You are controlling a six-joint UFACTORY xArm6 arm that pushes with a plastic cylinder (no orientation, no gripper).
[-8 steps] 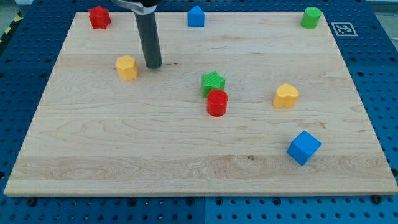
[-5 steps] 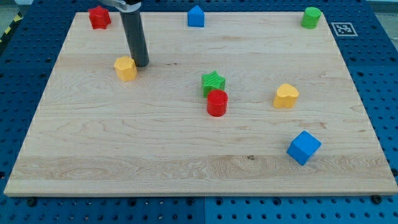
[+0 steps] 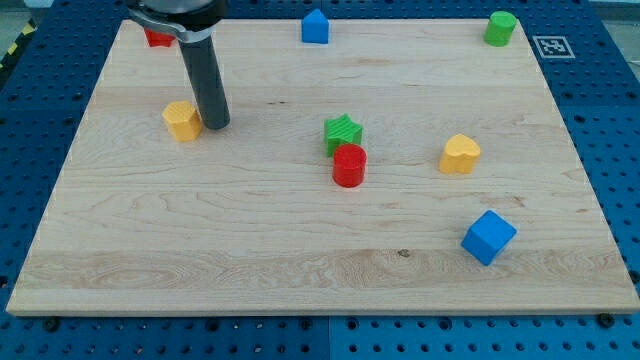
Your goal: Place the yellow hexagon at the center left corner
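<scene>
The yellow hexagon (image 3: 182,120) lies on the wooden board (image 3: 200,230) in the upper left part of the view. My tip (image 3: 216,125) stands right against the hexagon's right side, touching it or nearly so. The dark rod rises from the tip toward the view's top left and partly hides a red block (image 3: 157,38) at the board's top left corner.
A blue house-shaped block (image 3: 315,26) sits at the top middle and a green cylinder (image 3: 500,28) at the top right. A green star (image 3: 342,131) touches a red cylinder (image 3: 350,165) near the centre. A yellow heart (image 3: 459,154) and a blue cube (image 3: 488,237) lie to the right.
My tip has moved left and slightly down, reached the yellow hexagon and pushed it some way to the left and down. The other blocks have not moved.
</scene>
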